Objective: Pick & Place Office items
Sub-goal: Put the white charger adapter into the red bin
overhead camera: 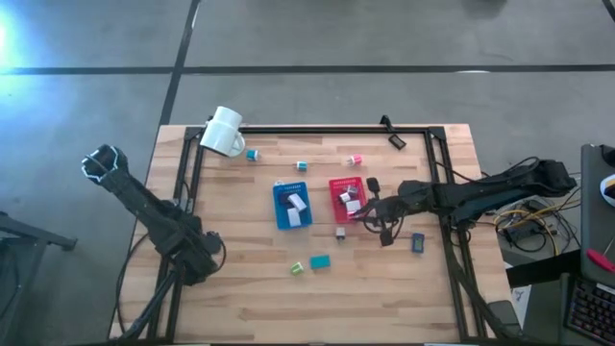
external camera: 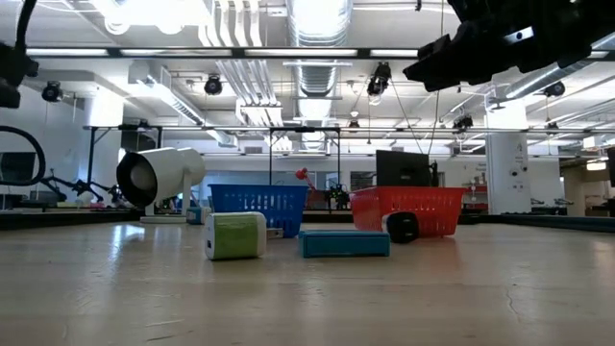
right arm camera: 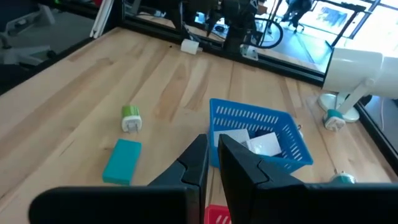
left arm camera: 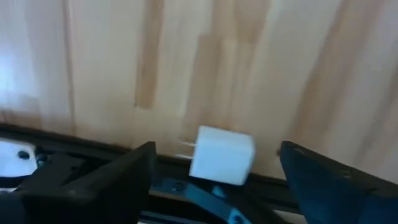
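My left gripper (left arm camera: 216,148) stands open at the table's left near corner (overhead camera: 204,258), pointing down. A white block (left arm camera: 222,155) lies between its fingers, apart from both, on the wood beside the black frame rail (left arm camera: 93,152). My right gripper (right arm camera: 212,163) is shut with nothing in it, hovering level by the red tray (overhead camera: 348,199). The blue tray (overhead camera: 291,206) holds white items. Loose on the table lie a green-and-white block (overhead camera: 298,269), a teal block (overhead camera: 320,260) and a dark blue item (overhead camera: 418,242).
A white lamp stands at the far left. Small teal pieces (overhead camera: 252,154) (overhead camera: 301,165) and a pink one (overhead camera: 355,159) sit behind the trays. A grey item (overhead camera: 340,232) lies near the red tray. Bare wood stretches along the near edge.
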Controlling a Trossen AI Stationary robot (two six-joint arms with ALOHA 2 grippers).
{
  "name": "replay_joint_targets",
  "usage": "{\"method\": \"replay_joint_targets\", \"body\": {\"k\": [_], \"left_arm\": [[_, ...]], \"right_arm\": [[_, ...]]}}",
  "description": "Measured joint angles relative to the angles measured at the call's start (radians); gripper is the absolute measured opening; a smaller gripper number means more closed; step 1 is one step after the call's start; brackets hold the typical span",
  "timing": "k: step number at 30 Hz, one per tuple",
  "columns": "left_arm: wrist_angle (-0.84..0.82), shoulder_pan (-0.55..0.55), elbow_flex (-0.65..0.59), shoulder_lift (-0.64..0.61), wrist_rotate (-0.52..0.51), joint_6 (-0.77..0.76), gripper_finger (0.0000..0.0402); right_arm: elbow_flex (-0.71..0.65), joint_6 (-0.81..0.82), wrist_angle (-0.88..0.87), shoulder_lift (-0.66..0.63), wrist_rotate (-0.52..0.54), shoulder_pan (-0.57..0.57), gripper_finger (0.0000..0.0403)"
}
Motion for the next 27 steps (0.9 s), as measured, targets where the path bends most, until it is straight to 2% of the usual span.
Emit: {"method": "replay_joint_targets", "body": {"k": [4, 8, 10, 27], "left_arm": [[0.011, -0.013, -0.058, 0.001, 0.011, -0.061, 0.0357], [0.057, -0.019, -0.086, 0.001, 0.124, -0.08, 0.0356], [0.099, -0.032, -0.096, 0.001, 0.15, -0.074, 0.0356], [0.248, -0.076, -0.267, 0.001, 0.132, -0.065, 0.037]], "right_arm": [[0.0, 0.0, 0.003, -0.001, 0.0, 0.0, 0.0034], [0.0, 0.003, 0.003, 0.0, 0.0, 0.0, 0.0034], [0.0, 0.017, 0.002, 0.001, 0.0, 0.0, 0.0034], [0.0, 0.027, 0.003, 0.0, 0.0, 0.0, 0.0034]]}}
